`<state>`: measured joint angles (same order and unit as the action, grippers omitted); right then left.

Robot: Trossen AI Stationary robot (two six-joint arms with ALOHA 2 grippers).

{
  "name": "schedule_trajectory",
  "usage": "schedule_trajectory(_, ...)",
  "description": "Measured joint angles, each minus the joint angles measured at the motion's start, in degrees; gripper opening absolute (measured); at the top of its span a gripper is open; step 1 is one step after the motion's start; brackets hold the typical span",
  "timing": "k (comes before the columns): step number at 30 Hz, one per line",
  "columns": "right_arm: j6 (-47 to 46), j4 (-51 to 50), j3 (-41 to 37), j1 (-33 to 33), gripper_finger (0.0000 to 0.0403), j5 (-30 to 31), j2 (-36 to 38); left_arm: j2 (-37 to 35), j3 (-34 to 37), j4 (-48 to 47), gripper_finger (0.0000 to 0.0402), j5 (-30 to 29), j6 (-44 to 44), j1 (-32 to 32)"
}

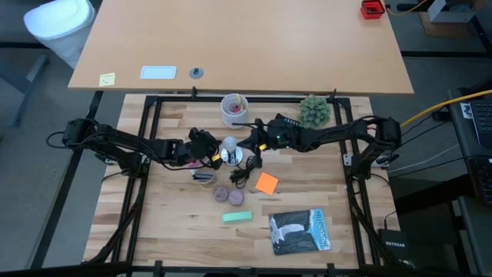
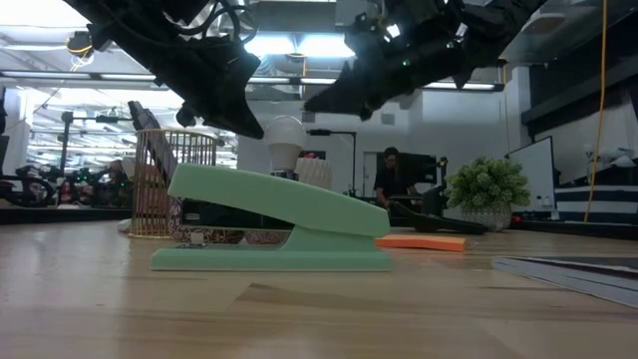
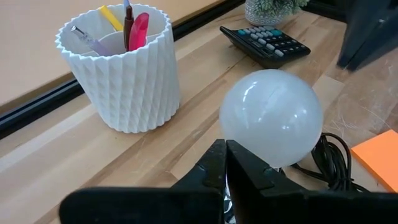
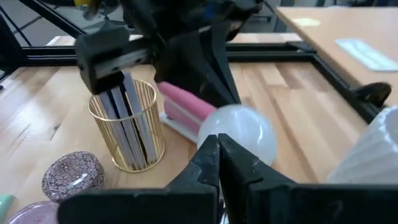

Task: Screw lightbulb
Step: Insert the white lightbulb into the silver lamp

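The white lightbulb [image 1: 228,144] stands upright, base down, in the round silvery socket disc [image 1: 231,158] with a black cord [image 3: 329,163]. The bulb also shows in the low view [image 2: 287,140], the left wrist view [image 3: 272,118] and the right wrist view [image 4: 244,132]. My left gripper [image 1: 209,148] is shut, just left of the bulb, fingertips [image 3: 225,155] at its lower side. My right gripper [image 1: 252,143] is shut, just right of it, fingertips [image 4: 217,152] by the globe. The bulb's base is hidden behind the fingers. My left gripper's shut fingertips stand against the bulb's lower left side [image 3: 249,155], slanting down from the table's left; whether they touch it, I cannot tell. My right gripper's shut fingertips stand by the globe's right side [image 4: 233,146], slanting down from the table's right; whether they touch it, I cannot tell.
A white cup of pens [image 1: 234,108], a calculator [image 3: 267,43] and a small plant [image 1: 314,111] stand behind the bulb. Nearer are a gold wire basket [image 4: 127,127], two round weights [image 1: 228,195], orange notes [image 1: 267,183], a green stapler [image 1: 237,217] and a black booklet [image 1: 300,231].
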<state>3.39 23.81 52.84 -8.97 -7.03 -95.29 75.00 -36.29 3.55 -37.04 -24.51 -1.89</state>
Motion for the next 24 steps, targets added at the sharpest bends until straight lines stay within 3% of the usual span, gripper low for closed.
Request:
schedule_trajectory(12,5.43,1.04,0.04,-0.11,0.0006,10.44,-0.08,-4.38,0.00,-9.49,0.0001,0.00,-4.79,-0.77)
schedule_trajectory(24,6.13,3.04,0.04,-2.08,0.0006,11.41,-0.83,-5.17,0.00,-1.54,0.0001,1.05,-3.46,-6.39)
